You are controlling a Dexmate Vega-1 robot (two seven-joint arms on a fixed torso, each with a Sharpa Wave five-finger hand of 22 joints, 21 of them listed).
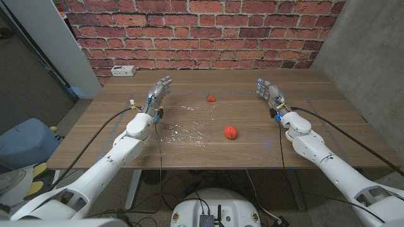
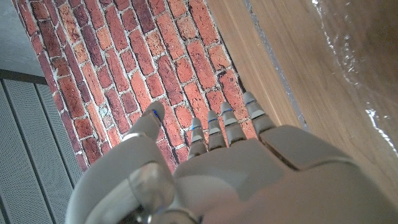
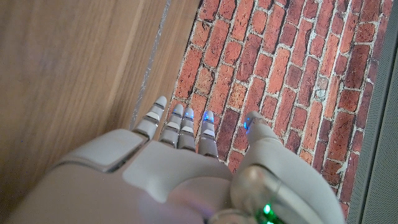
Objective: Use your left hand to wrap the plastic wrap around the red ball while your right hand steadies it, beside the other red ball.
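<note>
A red ball (image 1: 231,132) sits on the wooden table (image 1: 274,148), just right of a crinkled sheet of clear plastic wrap (image 1: 185,124). A second, smaller-looking red ball (image 1: 211,98) lies farther back near the wrap's far edge. My left hand (image 1: 158,94) is raised at the wrap's left side, fingers straight and apart, holding nothing; the left wrist view shows my left hand (image 2: 230,168) with the plastic wrap (image 2: 367,56) beside it. At the table's right my right hand (image 1: 270,93) hovers with fingers extended and nothing in it, and the right wrist view shows my right hand (image 3: 186,174).
A white power strip (image 1: 123,71) lies at the table's back left corner. A brick wall (image 1: 202,31) stands behind the table. A blue bin (image 1: 25,142) sits on the floor to the left. Cables run along both forearms.
</note>
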